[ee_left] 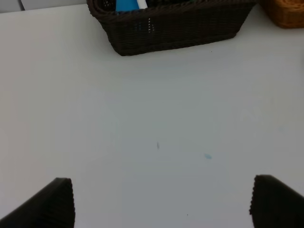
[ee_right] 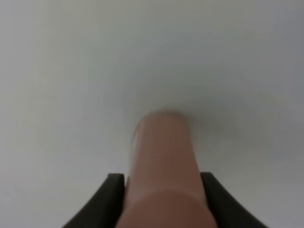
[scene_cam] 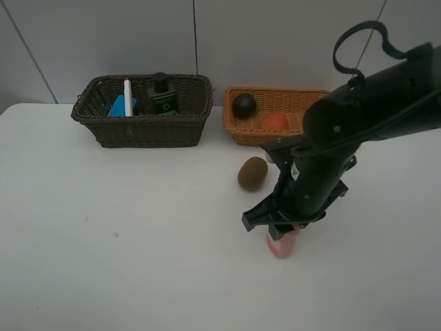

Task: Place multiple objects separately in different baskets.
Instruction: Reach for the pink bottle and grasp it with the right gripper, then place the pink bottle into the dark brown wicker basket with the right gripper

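My right gripper (scene_cam: 283, 231) is low over the table, its fingers (ee_right: 112, 190) pressed against both sides of the pink bottle (scene_cam: 282, 244), which also shows in the right wrist view (ee_right: 162, 156). The brown kiwi (scene_cam: 253, 173) lies on the table just beyond it. The dark brown basket (scene_cam: 141, 129) holds the blue eraser (scene_cam: 120, 106), the white marker (scene_cam: 127, 96) and the dark green bottle (scene_cam: 162, 95). The light orange-tan basket (scene_cam: 256, 131) holds the dark mangosteen (scene_cam: 244, 105) and the orange bun (scene_cam: 275, 121). My left gripper (ee_left: 168, 202) is open and empty over bare table. The avocado is out of view.
The two baskets stand side by side at the back of the white table (scene_cam: 124, 234), against a grey wall. The dark basket's front wall (ee_left: 171, 28) shows in the left wrist view, with a corner of the light basket (ee_left: 285, 12) beside it.
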{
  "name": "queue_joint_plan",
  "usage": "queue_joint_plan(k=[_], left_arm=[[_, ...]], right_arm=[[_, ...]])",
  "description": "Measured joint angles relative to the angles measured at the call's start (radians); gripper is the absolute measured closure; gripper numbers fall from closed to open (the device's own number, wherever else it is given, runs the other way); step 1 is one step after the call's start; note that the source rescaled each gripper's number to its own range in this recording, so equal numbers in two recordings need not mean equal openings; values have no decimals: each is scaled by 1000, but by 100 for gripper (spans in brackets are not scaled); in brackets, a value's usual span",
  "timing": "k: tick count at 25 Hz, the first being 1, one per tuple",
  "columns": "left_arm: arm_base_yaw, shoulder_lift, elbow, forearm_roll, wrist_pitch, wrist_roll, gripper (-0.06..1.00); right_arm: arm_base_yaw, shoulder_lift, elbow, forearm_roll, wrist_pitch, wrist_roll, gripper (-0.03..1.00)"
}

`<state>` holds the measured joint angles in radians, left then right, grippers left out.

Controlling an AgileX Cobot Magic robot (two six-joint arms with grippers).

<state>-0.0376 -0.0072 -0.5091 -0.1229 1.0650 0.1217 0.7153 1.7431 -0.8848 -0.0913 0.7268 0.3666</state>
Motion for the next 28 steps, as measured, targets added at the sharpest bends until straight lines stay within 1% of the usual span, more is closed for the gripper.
queue_joint_plan(k=[4, 6, 9, 11, 15, 18, 19, 24, 26, 28], left_arm=[[0, 0, 0, 0, 0, 0, 4], [0, 0, 0, 0, 0, 0, 4], [0, 0, 0, 0, 0, 0, 4], [0, 0, 0, 0, 0, 0, 4], [0, 0, 0, 0, 0, 0, 4], [0, 0, 0, 0, 0, 0, 4], [0, 0, 0, 0, 0, 0, 4], [0, 0, 0, 0, 0, 0, 4], [0, 0, 0, 0, 0, 0, 4], [0, 0, 0, 0, 0, 0, 4]], right_arm=[[0, -85, -65, 0, 137, -10, 96], [0, -137, -126, 0, 178, -23, 96], [0, -155, -246, -17, 206, -57, 96], [0, -118, -343, -33, 215, -87, 96], [0, 48, -605, -45, 221, -179, 96], [0, 206, -833, -45, 224, -253, 96], [0, 259, -931, -45, 225, -271, 96], [-20, 486, -1290, -44, 269, -339, 96], [-41, 565, -1380, -41, 284, -347, 96], [-69, 612, -1419, -27, 281, -350, 96]])
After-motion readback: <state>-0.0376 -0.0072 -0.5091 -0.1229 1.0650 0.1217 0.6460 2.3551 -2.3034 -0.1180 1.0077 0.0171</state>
